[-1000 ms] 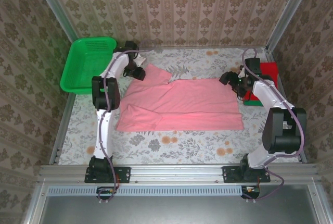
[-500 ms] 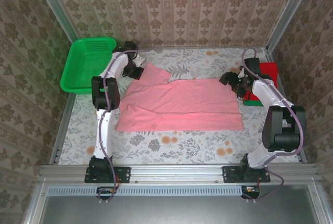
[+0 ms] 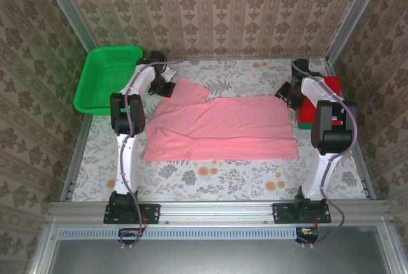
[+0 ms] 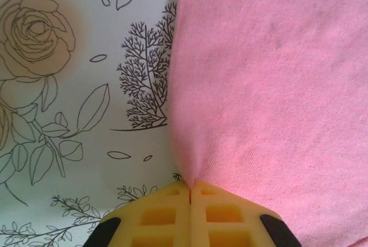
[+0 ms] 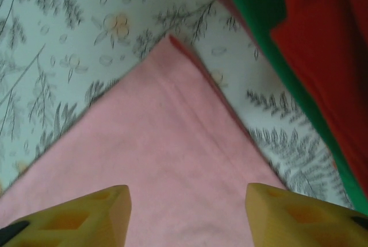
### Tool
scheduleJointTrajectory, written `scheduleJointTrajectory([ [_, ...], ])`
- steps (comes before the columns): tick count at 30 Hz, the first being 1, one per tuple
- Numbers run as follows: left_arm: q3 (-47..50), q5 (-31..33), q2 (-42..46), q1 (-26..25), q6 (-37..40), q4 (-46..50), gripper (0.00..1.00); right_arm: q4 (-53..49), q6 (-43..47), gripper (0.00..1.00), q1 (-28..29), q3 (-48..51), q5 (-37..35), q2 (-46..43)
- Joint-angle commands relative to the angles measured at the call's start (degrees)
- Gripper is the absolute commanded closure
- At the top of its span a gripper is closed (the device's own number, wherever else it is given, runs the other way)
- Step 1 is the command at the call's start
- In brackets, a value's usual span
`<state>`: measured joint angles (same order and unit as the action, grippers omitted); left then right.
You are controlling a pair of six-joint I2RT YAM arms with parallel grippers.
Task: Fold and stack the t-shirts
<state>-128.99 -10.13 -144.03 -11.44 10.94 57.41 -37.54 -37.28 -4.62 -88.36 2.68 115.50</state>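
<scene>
Your pink t-shirt (image 3: 223, 127) lies flat on the flowered table (image 3: 210, 175). Its long axis runs left to right, the near hem is straight, and one flap reaches toward the far left. At that flap your left gripper (image 4: 190, 192) has its jaws pressed together, with a ridge of the pink edge pinched between them. Your right gripper (image 5: 187, 201) is spread wide over the shirt's far right corner and grips nothing. Just right of it sit the folded red t-shirt (image 5: 328, 46) and the green t-shirt (image 5: 253, 0). The green basket (image 3: 86, 92) stands at the far left.
</scene>
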Motion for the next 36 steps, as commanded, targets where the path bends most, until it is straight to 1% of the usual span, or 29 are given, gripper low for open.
scheduleJointTrajectory([
  [1, 1.65, -2.77, 0.01, -0.06, -1.36, 0.39, 1.0, -4.54, -0.92, 0.5, 1.08, -5.63, -4.33, 4.46],
  [3, 1.56, -2.96, 0.07, -0.05, -1.64, -0.03, 1.0, -5.18, -1.25, 0.51, 1.45, -8.36, -5.79, 6.6],
  [6, 1.46, -3.48, 0.18, 0.02, -1.85, -0.78, 1.0, -5.6, -1.86, 0.56, 1.89, -11.73, -7.88, 9.35],
  [15, 1.28, -4.15, -0.09, 0.32, -2.05, -0.85, 1.0, -10.37, -3.16, 0.59, 2.25, -23.21, -10.93, 17.82],
  [19, 1.54, -4.5, 0.09, 0.28, -1.81, -0.74, 1.0, -12.63, -3.33, 0.6, 2.25, -25.45, -12.05, 19.78],
  [24, 2.35, -6.58, 0.58, 0.28, -1.1, -1.01, 1.0, -13.04, -2.8, 0.62, 2.25, -26.31, -12.32, 21.66],
  [29, 4.08, -8.18, 1.67, 0.28, -0.15, -2.17, 1.0, -14.39, -3.01, 0.75, 2.25, -27.75, -10.5, 23.69],
  [32, 3.97, -9.0, 1.91, 0.28, 0.83, -2.56, 1.0, -14.91, -2.98, 0.97, 2.25, -27.85, -9.9, 23.52],
  [33, 3.95, -9.16, 2.08, 0.28, 1.09, -2.74, 1.0, -15.03, -2.74, 1.0, 2.25, -27.87, -9.88, 23.23],
  [36, 3.9, -9.95, 2.8, 0.34, 1.96, -3.22, 1.0, -14.53, -1.45, 1.0, 2.25, -27.55, -9.97, 21.29],
])
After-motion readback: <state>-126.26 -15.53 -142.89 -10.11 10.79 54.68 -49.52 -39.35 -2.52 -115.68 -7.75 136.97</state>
